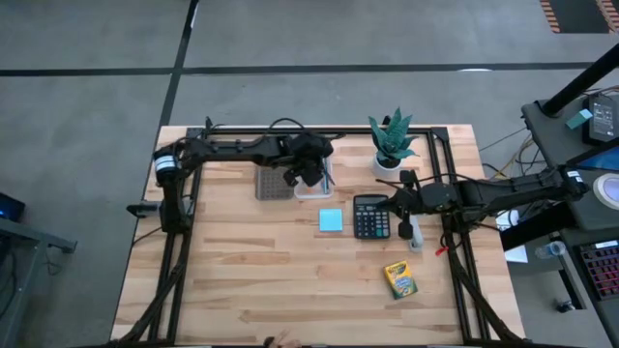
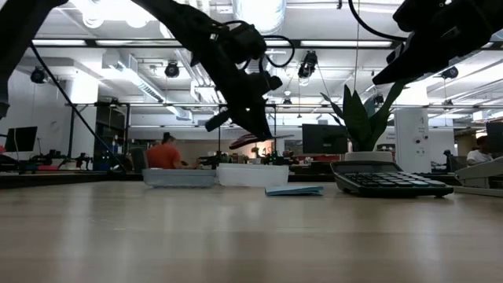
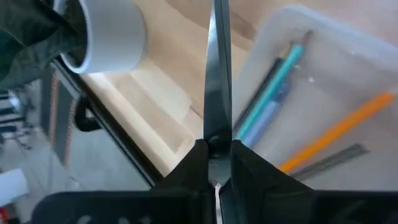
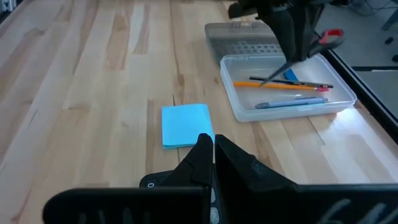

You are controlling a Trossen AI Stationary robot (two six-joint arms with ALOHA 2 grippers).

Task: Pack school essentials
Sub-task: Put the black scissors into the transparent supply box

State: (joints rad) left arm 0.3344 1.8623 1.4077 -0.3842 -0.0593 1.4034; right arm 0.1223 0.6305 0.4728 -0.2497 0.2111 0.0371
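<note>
Hanging over the clear plastic case (image 4: 287, 87) at the far side of the desk (image 1: 242, 271), the left gripper (image 4: 292, 43) is grasping the red-handled scissors (image 4: 323, 38), blades pointing down into it. Lying inside the case: orange pencil (image 4: 280, 85), blue eraser (image 4: 290, 75), grey pen (image 4: 292, 103). Grey tray (image 1: 274, 184) is sitting just beside it. Right gripper (image 1: 404, 201), jaws clenched w/ nothing in them, is waiting by the calculator (image 1: 371, 216). Light-blue sticky pad (image 1: 331, 220) & crayon box (image 1: 399, 280) are lying out on the desk, unpacked. Potted plant (image 1: 392, 143) is standing at the back.
</note>
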